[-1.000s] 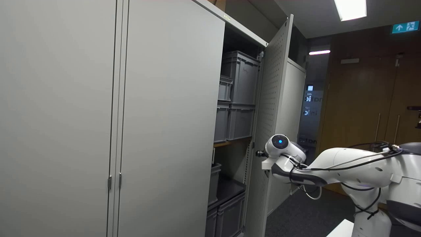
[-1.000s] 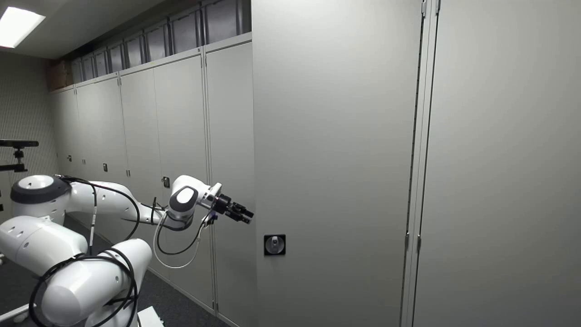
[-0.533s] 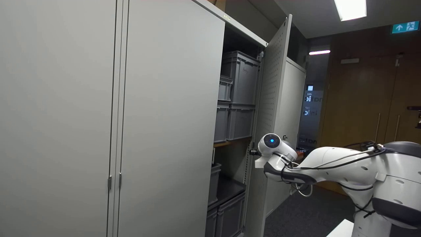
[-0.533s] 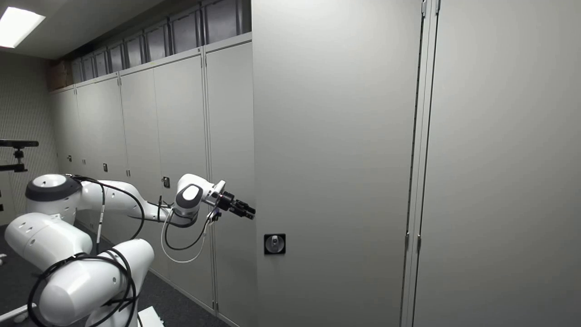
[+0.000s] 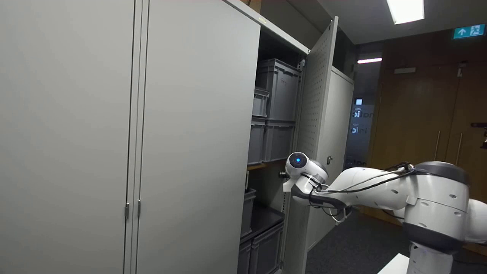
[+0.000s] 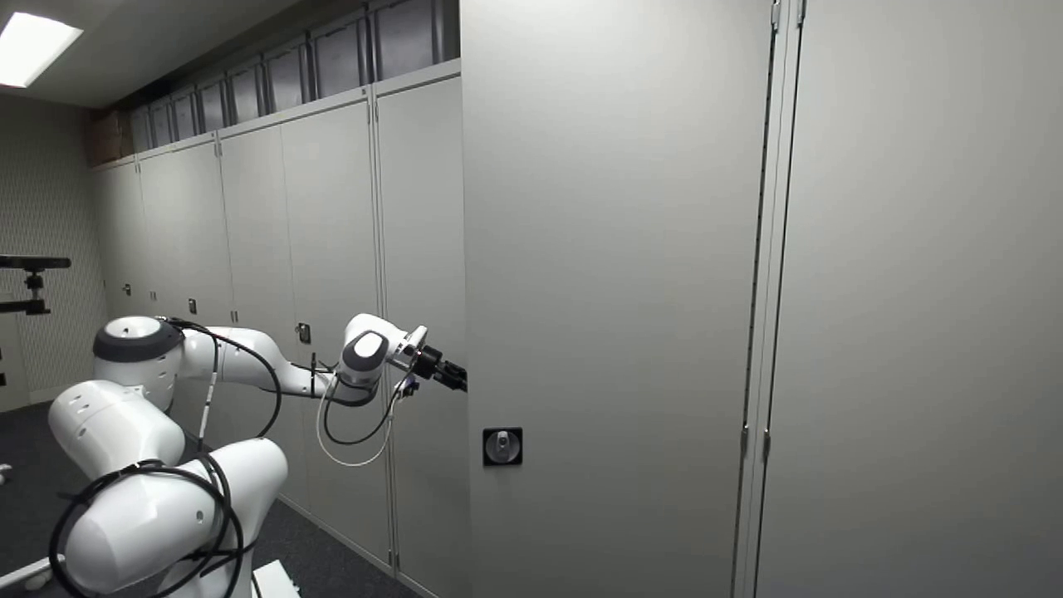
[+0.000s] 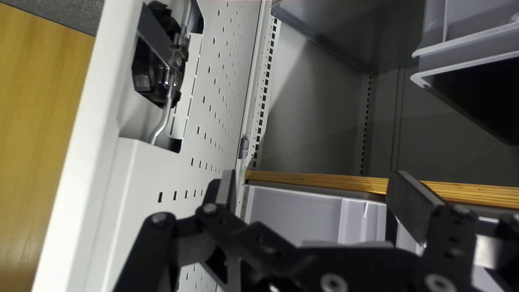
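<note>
My black gripper (image 7: pixel 314 180) is open in the wrist view, its fingers wide apart with nothing between them. The wrist picture seems upside down. The gripper is nearest the inside of the open cabinet door (image 5: pixel 314 99), which is pale grey and perforated, with a black latch mechanism (image 7: pixel 156 69). A wooden shelf edge (image 7: pixel 316 177) and a grey bin (image 7: pixel 296 211) show beyond the fingers. In an exterior view the fingers (image 6: pixel 457 378) reach the door's free edge, their tips partly hidden behind it. The door's outer face carries a black lock (image 6: pixel 502 447). Contact cannot be told.
The cabinet holds several stacked grey bins (image 5: pixel 279 140); a dark surface (image 5: pixel 262 220) lies below the shelf. A closed door (image 5: pixel 198 133) stands beside the opening. A cable (image 6: pixel 345 461) hangs from the arm. A cabinet row (image 6: pixel 249 208) stands behind the arm.
The arm has moved farther toward the cabinet, passing the open door's edge, so its fingertips are now partly hidden in an exterior view. The door has shifted very slightly.
</note>
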`<move>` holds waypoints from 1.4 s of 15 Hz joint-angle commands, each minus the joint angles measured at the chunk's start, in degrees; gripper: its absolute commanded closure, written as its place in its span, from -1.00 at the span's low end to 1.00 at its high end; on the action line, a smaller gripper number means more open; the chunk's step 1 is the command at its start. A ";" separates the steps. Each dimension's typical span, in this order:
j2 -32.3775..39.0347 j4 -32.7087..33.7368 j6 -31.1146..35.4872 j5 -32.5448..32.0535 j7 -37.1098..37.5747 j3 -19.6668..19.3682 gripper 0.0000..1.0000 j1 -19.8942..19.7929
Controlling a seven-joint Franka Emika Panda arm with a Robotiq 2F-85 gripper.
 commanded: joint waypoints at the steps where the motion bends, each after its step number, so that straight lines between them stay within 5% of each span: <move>1: 0.98 5.41 -3.34 -1.35 2.52 0.99 -1.00 -3.67; 21: 4.81 22.18 -28.81 -16.11 23.51 3.35 -1.00 -12.93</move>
